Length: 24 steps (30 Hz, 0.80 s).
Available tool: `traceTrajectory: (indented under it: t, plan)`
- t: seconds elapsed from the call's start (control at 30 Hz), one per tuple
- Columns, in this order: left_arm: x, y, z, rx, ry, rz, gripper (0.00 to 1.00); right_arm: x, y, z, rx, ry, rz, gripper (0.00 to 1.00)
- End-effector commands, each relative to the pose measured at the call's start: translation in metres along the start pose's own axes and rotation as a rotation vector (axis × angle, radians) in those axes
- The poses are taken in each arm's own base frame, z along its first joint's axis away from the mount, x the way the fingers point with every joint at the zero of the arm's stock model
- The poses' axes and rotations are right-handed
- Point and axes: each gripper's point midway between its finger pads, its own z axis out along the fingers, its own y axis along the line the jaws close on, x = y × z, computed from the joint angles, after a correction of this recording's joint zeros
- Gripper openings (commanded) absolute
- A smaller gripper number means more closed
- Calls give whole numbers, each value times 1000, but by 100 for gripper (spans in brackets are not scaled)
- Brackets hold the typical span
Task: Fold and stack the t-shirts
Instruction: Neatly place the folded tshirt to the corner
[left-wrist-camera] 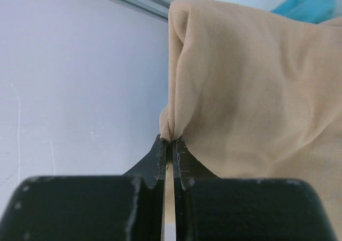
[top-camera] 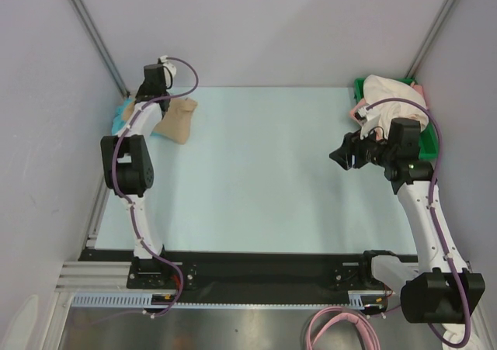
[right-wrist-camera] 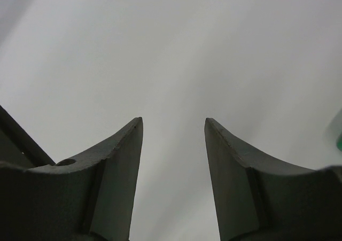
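Note:
The tan t-shirt (top-camera: pixel 177 117) hangs bunched at the far left of the table, pinched at its top by my left gripper (top-camera: pixel 159 95). In the left wrist view the gripper (left-wrist-camera: pixel 171 140) is shut on a fold of the tan t-shirt (left-wrist-camera: pixel 251 91). A teal-blue t-shirt (top-camera: pixel 122 122) lies under it at the left edge and also shows in the left wrist view (left-wrist-camera: pixel 307 6). A cream-white t-shirt (top-camera: pixel 392 95) and a coral-pink t-shirt (top-camera: pixel 359 111) are heaped at the far right. My right gripper (top-camera: pixel 340 156) is open and empty above the table, and in its own view (right-wrist-camera: pixel 173 126) nothing lies between the fingers.
A green tray (top-camera: pixel 425 136) holds the heap at the far right. Grey walls close in the left, back and right. A metal corner post (top-camera: pixel 93 32) stands behind the left gripper. The light blue table top (top-camera: pixel 256 171) lies between the arms.

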Motion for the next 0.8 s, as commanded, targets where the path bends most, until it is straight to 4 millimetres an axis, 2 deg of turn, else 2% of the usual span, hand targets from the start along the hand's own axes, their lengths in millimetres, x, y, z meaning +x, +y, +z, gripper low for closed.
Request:
traceTrajectory:
  t: [0.0, 0.13, 0.3, 0.53, 0.73, 0.77]
  plan:
    - [-29, 71, -23, -166, -92, -82, 0, -9, -2, -3, 13, -35, -38, 55]
    - [-27, 77, -22, -182, -82, -70, 0, -8, -2, -2, 12, -34, -37, 55]
    - [-32, 93, -25, -237, -106, -88, 1, -8, -2, -2, 13, -33, -38, 55]
    - [-24, 113, -23, -313, -97, -77, 0, -8, -2, -2, 10, -33, -39, 55]
    - [-24, 121, -23, -381, -90, -54, 0, -6, -2, -2, 11, -28, -40, 55]
    - [-18, 115, -15, -391, -65, -31, 0, -6, -2, -2, 11, -28, -40, 56]
